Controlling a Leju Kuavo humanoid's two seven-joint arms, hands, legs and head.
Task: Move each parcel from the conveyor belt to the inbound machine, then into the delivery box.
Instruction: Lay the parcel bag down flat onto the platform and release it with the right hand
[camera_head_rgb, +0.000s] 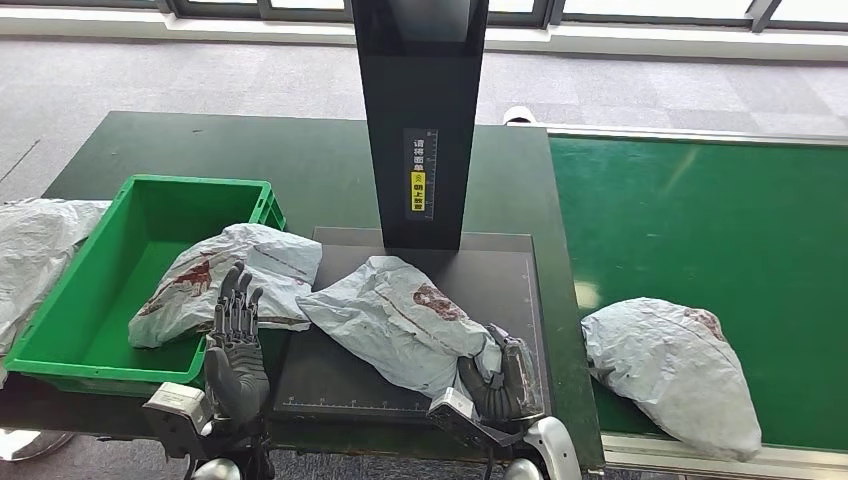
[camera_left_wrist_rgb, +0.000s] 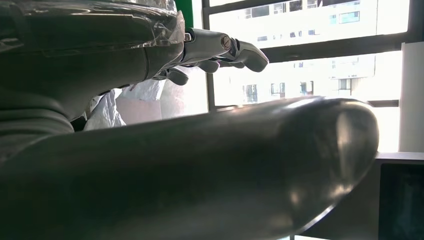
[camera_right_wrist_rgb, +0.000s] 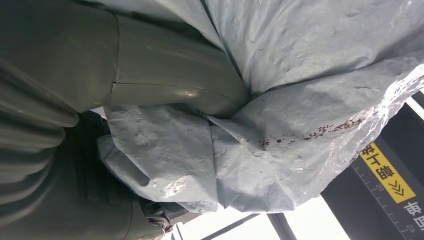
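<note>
Parcel (camera_head_rgb: 400, 320) in right hand (camera_head_rgb: 497, 380) (gripped)

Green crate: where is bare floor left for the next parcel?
The green crate has bare floor along its far and left sides. Its near right corner is crowded: a parcel sprawls over the rim, with the left hand raised beside it.

Centre: pale grey-blue parcel (camera_head_rgb: 400, 320) with dark red-brown blotches, on a black machine (camera_head_rgb: 420, 120) bearing a yellow label (camera_head_rgb: 419, 190) with black characters. Lower left: bright green box (camera_head_rgb: 110, 290) holding a second grey parcel (camera_head_rgb: 235, 280), likewise red-stained. Right: dark green belt (camera_head_rgb: 720, 220) carrying a third grey parcel (camera_head_rgb: 675, 370). Lower edge: dark grey left hand (camera_head_rgb: 236, 345) and right hand (camera_head_rgb: 498, 378). Table (camera_head_rgb: 300, 150): deep green.
</note>
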